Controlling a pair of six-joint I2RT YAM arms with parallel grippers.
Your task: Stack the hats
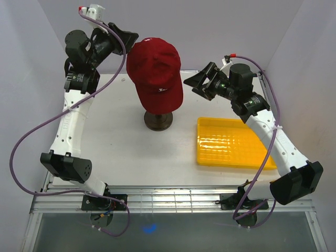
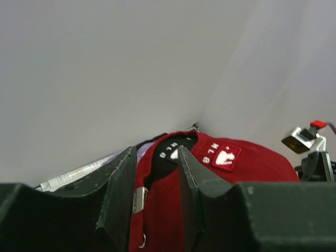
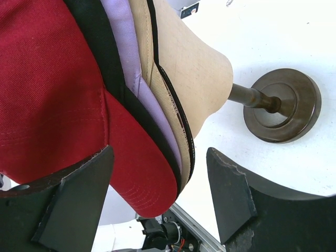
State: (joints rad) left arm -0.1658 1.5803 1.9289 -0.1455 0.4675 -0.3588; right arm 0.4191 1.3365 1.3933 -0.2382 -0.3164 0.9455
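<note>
The white worktop (image 1: 136, 157) carries everything. On its right side, toward the near edge, lies the yellow ribbed plastic tray (image 1: 231, 144). My right arm crosses over its right end, and only its own ribbed floor shows inside it.

Close to the far edge, about midway across, stands the beige cloth mannequin head (image 3: 194, 68) on its round dark brown stand (image 1: 158, 121). The hats sit on that head, one over another. The red cloth baseball cap (image 1: 156, 68) is outermost, with its brim toward the near edge. From my right wrist I count the edges of a black cloth cap (image 3: 97, 37), a lavender cloth cap (image 3: 123, 31) and a tan cloth cap (image 3: 143, 26) beneath it, so four caps in all. Under the tan one runs a thin dark rim, and I cannot tell whether it is trim or another cap.

My right gripper (image 3: 158, 157) stands wide apart at the red cap's right side and holds nothing. The brim tip shows between its fingers, but I cannot tell whether it touches them.

My left gripper (image 2: 156, 157) is at the back of the red cap, on the far side. Its fingers (image 2: 118, 194) are partly spread with the cap's rear cloth between them, and I cannot tell whether they pinch it. A small silver metal buckle (image 2: 139, 199) lies just beside one finger.
</note>
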